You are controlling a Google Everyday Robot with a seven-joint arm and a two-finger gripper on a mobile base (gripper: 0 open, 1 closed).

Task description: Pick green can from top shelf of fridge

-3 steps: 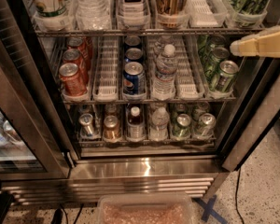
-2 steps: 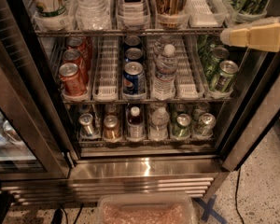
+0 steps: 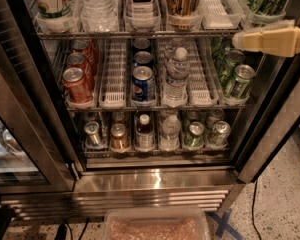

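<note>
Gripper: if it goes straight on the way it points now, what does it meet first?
The gripper, at the right side, points left, level with the wire shelf's front rail. That rail, just above the green cans, is probably first; depth is unclear, so it may pass in front.

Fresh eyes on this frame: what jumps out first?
The cream gripper juts in from the right, level with the front edge of the upper rack, just above the green can fronting the right-hand lane. On its level, red cola cans fill the left lane and a blue Pepsi can stands in the middle.
</note>
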